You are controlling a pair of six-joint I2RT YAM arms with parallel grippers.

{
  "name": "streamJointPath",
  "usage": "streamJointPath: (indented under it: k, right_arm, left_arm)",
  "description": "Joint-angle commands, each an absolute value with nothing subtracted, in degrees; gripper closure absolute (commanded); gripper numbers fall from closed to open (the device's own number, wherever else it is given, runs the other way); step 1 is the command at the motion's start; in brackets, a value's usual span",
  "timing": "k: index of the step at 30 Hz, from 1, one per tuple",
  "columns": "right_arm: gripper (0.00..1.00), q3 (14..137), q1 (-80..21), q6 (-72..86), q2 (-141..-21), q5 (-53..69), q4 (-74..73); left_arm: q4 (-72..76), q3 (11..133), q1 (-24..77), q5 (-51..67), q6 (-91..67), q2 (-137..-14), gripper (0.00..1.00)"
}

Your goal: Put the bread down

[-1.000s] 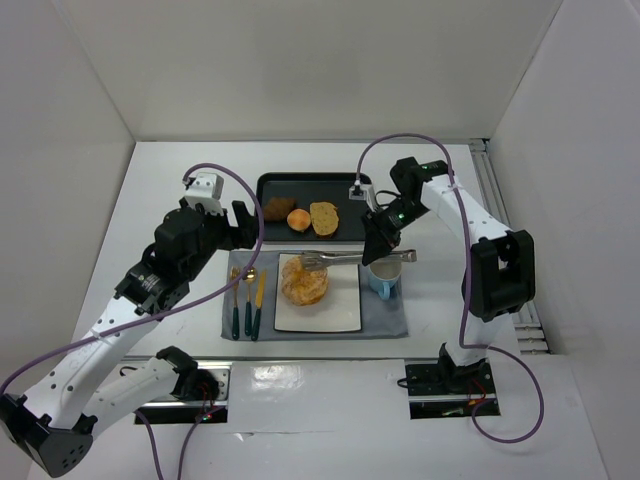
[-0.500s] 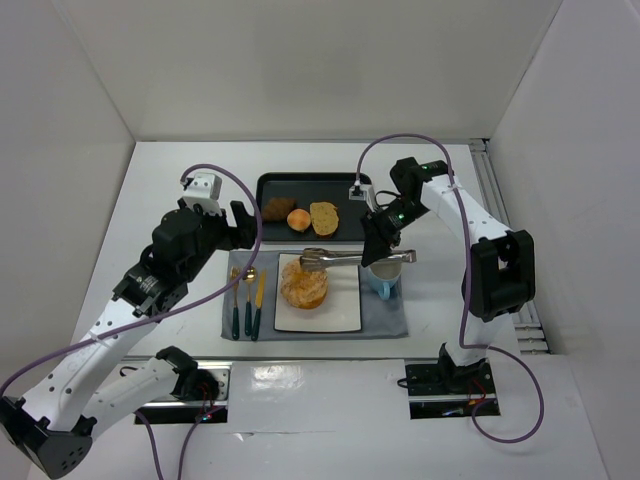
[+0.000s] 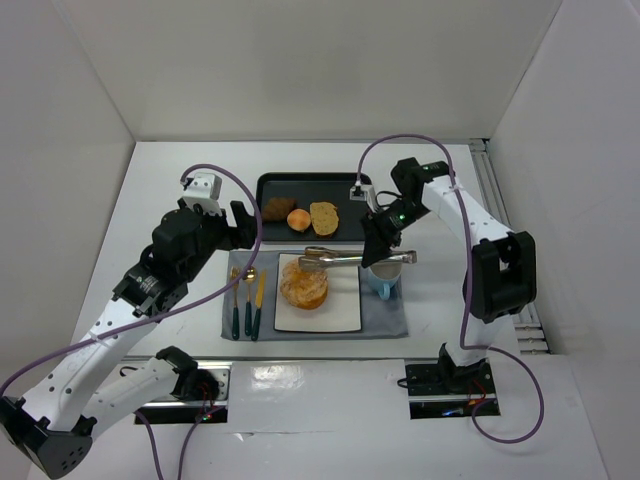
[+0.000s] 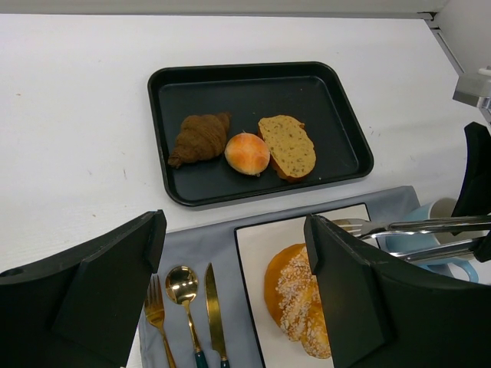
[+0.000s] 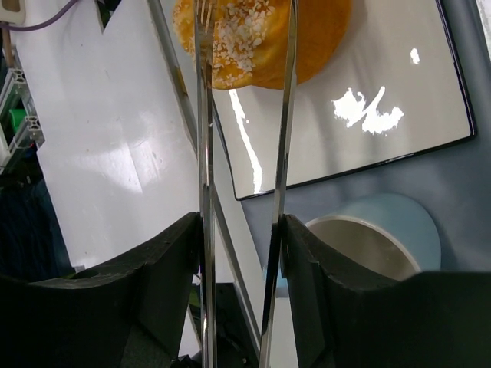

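1. From the top camera, the bread (image 3: 303,285), a round golden loaf with a pale crusted top, is seen lying on the left half of a white square plate (image 3: 342,310). The plate is set on a grey placemat (image 3: 388,320). A fork (image 3: 235,300), spoon (image 3: 248,295) and knife (image 3: 259,300) are laid side by side left of the plate, and a light blue cup (image 3: 385,282) stands just right of it. Beyond the mat, a black tray (image 3: 347,190) holds a croissant (image 3: 279,208), a small orange bun (image 3: 298,220) and a bread slice (image 3: 324,216). Metal tongs (image 3: 350,258) are held level by the right gripper (image 3: 378,248), their tips at the loaf's far edge. The left gripper (image 3: 241,225) is held above the mat's far left corner.

2. From the left wrist camera, the left fingers are seen spread wide with nothing between them. The loaf is framed on the plate below, with the tongs reaching in from the right.

3. From the right wrist camera, the tongs' two arms are seen clasped from outside by the right fingers. The arms are parted, and their tips lie over the loaf's crusted top. Whether they touch it cannot be told.
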State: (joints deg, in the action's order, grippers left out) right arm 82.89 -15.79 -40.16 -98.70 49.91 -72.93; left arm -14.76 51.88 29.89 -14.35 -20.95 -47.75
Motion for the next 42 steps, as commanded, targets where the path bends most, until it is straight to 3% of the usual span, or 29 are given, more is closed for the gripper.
streamJointPath:
  k: [1,29,36,42]
  right_arm:
    - [0.46,82.7,-14.9,-39.7,-95.3,51.8,-72.5]
    - [0.46,87.5,-5.7,-35.3,-94.1,53.8,-65.6]
    - [0.47,89.5,2.2,-28.0,-92.4,55.4,-57.5]
    - [0.48,83.3,10.3,-17.2,-88.3,47.7,-45.7]
  left_arm:
    - [-12.0,52.2,30.1,-15.1,-19.9,-46.8,0.09]
    - [-12.0,52.2,30.1,-15.1,-19.9,-46.8,0.09]
    - [-12.0,52.2,30.1,-15.6,-19.9,-46.8,0.09]
    - [-12.0,52.2,30.1,-15.6,-19.9,-46.2,0.09]
